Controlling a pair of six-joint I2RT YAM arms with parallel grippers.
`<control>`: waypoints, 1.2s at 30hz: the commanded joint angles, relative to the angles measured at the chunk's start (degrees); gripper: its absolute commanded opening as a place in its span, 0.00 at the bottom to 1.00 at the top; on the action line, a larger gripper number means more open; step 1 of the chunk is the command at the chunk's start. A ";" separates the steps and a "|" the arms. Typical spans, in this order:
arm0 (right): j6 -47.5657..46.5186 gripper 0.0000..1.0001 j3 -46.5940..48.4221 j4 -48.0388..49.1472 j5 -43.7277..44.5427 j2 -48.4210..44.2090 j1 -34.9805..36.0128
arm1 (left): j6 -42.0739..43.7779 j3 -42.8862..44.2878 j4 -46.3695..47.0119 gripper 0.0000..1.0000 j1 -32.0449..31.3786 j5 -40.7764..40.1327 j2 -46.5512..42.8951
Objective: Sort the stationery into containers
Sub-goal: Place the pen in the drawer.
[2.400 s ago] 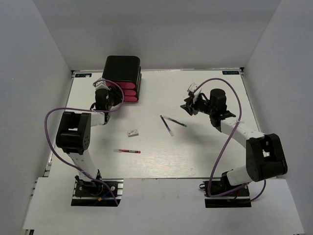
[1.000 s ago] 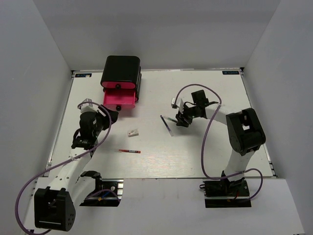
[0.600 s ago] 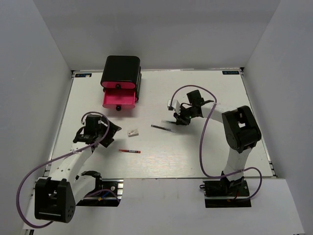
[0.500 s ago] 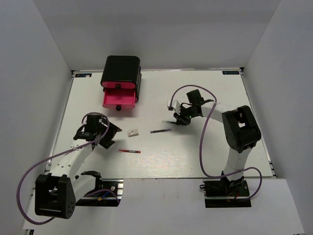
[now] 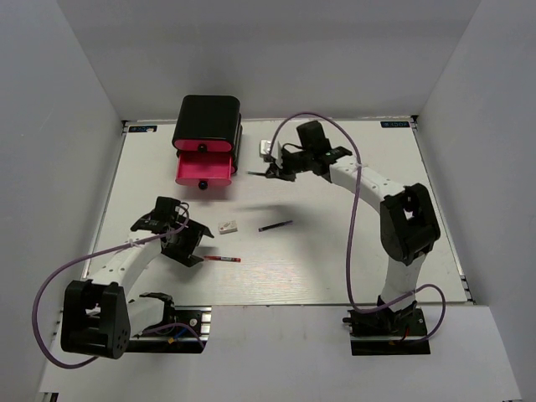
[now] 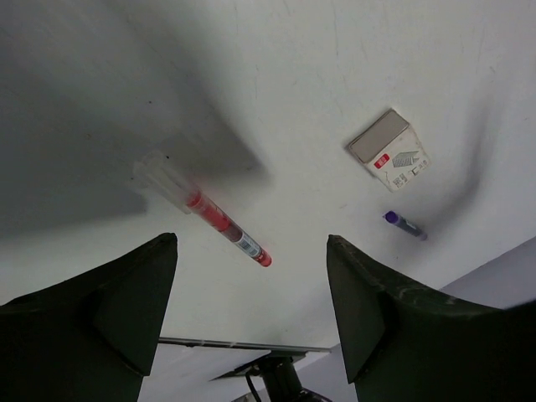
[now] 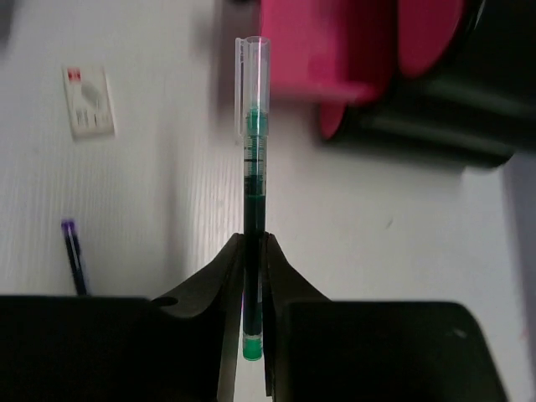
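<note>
Right gripper (image 5: 274,170) is clamped on the green pen (image 7: 254,159), holding it near the tail so the capped end sticks out ahead of the fingers. It hangs off the table (image 5: 352,251), just right of the chest (image 5: 208,121), pen tip aimed toward the pulled-out pink drawer (image 5: 203,170). The pen is not over the drawer yet, only beside it.

Left gripper (image 5: 188,247) has its jaws spread wide and nothing between them. It sits low at the near left, over the red pen (image 6: 226,230) and not touching it.

Progress: early. One drawer is out toward the near side and the others are shut. I can't make out anything inside the open one. No item shows as sorted.

On the table:
- red pen, near left, under the left gripper
- small box of staples, mid table, just right of the left gripper
- blue pen (image 5: 275,225), mid table, right of the staples, well apart from the chest

Left to do, as I judge it:
- carry the green pen over the open drawer and drop it
- grab the red pen with the left arm
- fetch the blue pen and staples
- maybe open other drawers if items go in separate ones

No markers are in view in any picture.
</note>
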 commanded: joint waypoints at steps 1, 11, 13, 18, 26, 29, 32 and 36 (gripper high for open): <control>2.66 0.00 6.49 7.49 -3.84 -0.18 4.32 | -1.49 0.01 -0.68 0.82 -0.91 2.08 -0.52; 9.00 0.00 21.80 23.75 3.28 13.36 14.08 | -2.54 -1.04 -1.91 0.78 -1.96 3.76 3.17; 9.17 0.00 24.52 26.46 4.15 16.88 14.69 | -3.07 -1.04 -1.91 0.77 -1.96 3.76 3.78; 8.91 0.00 25.41 30.52 6.26 21.10 16.89 | -3.07 -1.04 -1.38 0.75 -2.49 4.99 5.01; 6.63 0.00 26.47 30.00 9.52 24.88 16.63 | -4.21 -2.71 -0.85 0.74 -2.49 4.99 5.01; 4.96 0.09 25.42 29.38 10.22 24.88 16.72 | -4.73 -2.71 -0.85 0.74 -2.49 5.51 5.01; 4.87 0.31 24.97 29.47 11.80 24.71 16.54 | -4.74 -3.24 -0.85 0.74 -2.49 5.52 5.01; 5.39 0.44 24.27 29.99 13.12 24.09 16.19 | -5.27 -3.24 -0.15 0.74 -2.49 5.52 5.54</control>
